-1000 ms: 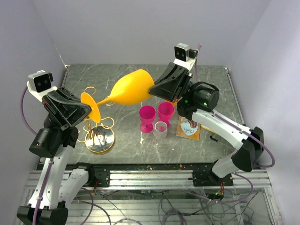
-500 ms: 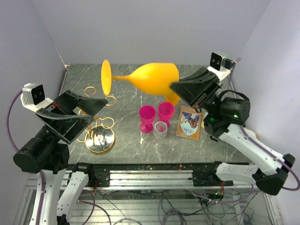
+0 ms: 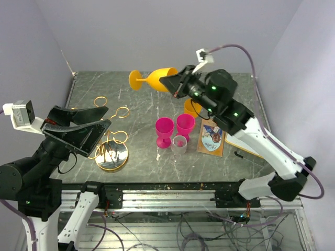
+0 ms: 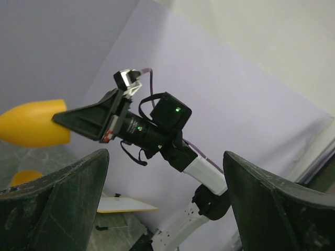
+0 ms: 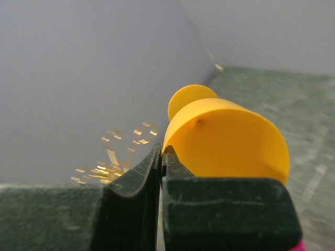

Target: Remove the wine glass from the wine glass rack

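Orange wine glass [image 3: 161, 78] pinched in right pincer [image 3: 170, 85] beyond pink cups [image 3: 164, 127]; left pincer [image 3: 108, 116] wide.

- wine glass [image 4: 31, 123]: cut off by the left edge of the left wrist view, stem and foot unseen;
- wine glass rack [image 5: 112, 157]: only a gold blur in the right wrist view;
- glass rim: partly hidden behind the right fingers [image 5: 225, 209]

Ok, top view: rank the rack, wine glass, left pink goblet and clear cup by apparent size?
1. rack
2. wine glass, though it is held aloft, nearer the camera, so this is unsure
3. left pink goblet
4. clear cup
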Controlling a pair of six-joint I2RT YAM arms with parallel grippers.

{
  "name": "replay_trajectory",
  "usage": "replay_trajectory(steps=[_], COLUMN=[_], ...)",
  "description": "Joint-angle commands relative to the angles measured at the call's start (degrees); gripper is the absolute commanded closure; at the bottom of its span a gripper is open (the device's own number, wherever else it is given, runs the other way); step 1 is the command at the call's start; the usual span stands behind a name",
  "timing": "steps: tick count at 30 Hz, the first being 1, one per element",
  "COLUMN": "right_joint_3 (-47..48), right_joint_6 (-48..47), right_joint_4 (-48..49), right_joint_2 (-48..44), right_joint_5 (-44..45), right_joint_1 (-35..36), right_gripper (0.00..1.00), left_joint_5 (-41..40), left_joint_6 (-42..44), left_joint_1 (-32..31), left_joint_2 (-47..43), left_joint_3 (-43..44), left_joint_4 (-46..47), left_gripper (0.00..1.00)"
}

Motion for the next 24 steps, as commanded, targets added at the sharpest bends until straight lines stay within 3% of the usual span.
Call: replay_trajectory(steps=[1, 9, 24], right_joint_3=[7.32, 15.47, 23.17], right_joint_6=[-14.48, -24.13, -26.89], right_joint_4=[-18.35, -29.67, -38.79], right_joint_2=[6.92, 17.86, 34.40], right_joint_5=[4.86, 16.01, 12.82], right_joint_1=[0.14, 0.00, -1.11], right_gripper=[1.00, 1.00, 1.00], left_joint_5=[-2.00, -3.37, -4.13], left_joint_6=[8.93, 13.37, 17.26], left_joint_1=[-0.03, -0.03, -0.03], left_joint_2=[1.02, 1.01, 1.40], left_joint_3=[4.32, 6.25, 8.16], left_joint_4=[-10.89, -16.04, -20.61], left_gripper=[0.00, 0.00, 0.01])
